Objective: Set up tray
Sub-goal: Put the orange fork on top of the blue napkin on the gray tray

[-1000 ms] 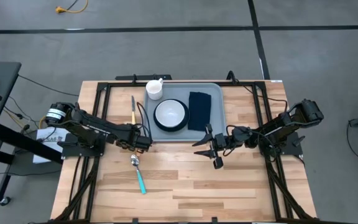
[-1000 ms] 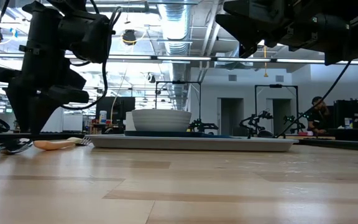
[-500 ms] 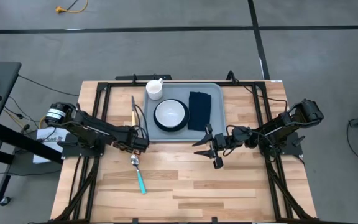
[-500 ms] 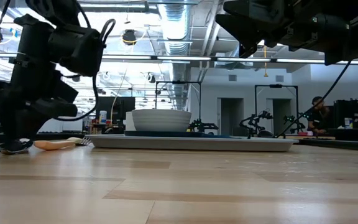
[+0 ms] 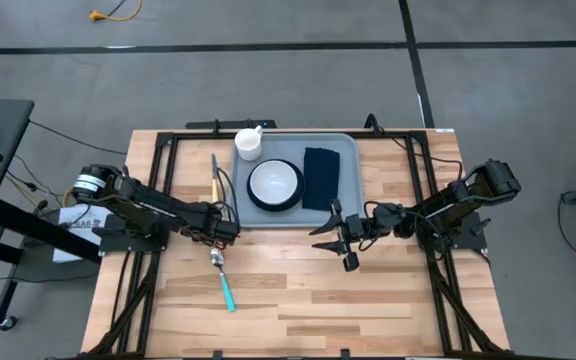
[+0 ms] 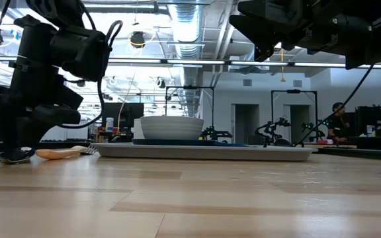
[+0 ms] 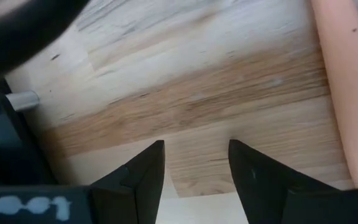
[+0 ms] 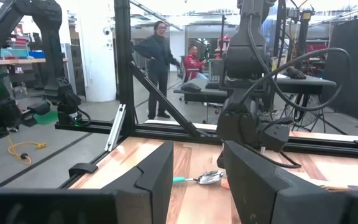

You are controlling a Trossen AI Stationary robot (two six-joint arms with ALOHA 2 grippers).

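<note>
My left claw hangs low over the wooden counter, fingers parted around nothing, beside a spoon. My right claw hovers part-open and empty just off the near rim of the tray, which holds a plate, bowl and napkin.

This is a robotics lab — an open industrial hall with a grey concrete floor marked by dark tape lines. Exposed ducts and strip lights run under the ceiling. Black frame rigs with other robot arms stand in rows behind the wooden tabletop, and people linger among workbenches — one seated at a desk.
</note>
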